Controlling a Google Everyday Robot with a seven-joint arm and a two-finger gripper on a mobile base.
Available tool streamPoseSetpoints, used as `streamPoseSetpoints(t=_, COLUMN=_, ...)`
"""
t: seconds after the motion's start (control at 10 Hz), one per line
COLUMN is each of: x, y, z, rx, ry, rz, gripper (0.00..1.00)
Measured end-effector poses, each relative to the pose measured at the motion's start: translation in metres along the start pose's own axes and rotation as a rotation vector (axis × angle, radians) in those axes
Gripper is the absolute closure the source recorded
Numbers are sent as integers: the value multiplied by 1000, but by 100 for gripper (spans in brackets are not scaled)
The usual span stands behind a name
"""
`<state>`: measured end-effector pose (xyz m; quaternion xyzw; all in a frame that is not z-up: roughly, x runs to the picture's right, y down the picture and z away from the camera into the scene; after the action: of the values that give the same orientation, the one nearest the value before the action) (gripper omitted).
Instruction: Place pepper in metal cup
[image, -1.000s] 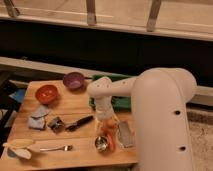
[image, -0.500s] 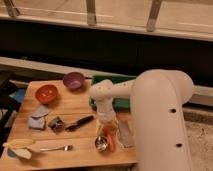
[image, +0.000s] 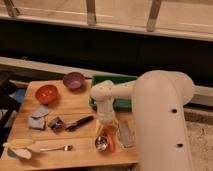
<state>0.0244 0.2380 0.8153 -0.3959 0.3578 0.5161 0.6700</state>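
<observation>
Gripper (image: 107, 131): your jaws stand wide apart, gripping nothing, just above the cup.
Cup (image: 102, 144): upright on the table (image: 75, 107).
Pepper (image: 112, 142): beside the cup, right side.

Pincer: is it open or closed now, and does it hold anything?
Pincer: open, low over the pepper beside the cup; it seems to hold nothing.
</observation>
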Motion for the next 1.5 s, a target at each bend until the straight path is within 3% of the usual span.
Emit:
streamPoseSetpoints(t=0.6, x=-7, y=19, z=-7, rx=-1, ry=-25, rz=-53, gripper=83)
streamPoseSetpoints(t=0.8, x=-8, y=23, z=-10, rx=3, ry=-31, rz=-67, gripper=98)
streamPoseSetpoints(t=1.0, x=-8, y=25, z=-16, rx=3, ry=-50, rz=-70, gripper=100)
streamPoseSetpoints(t=1.5, x=2, y=1, z=-66, rx=-22, ry=-174, rz=-23, gripper=100)
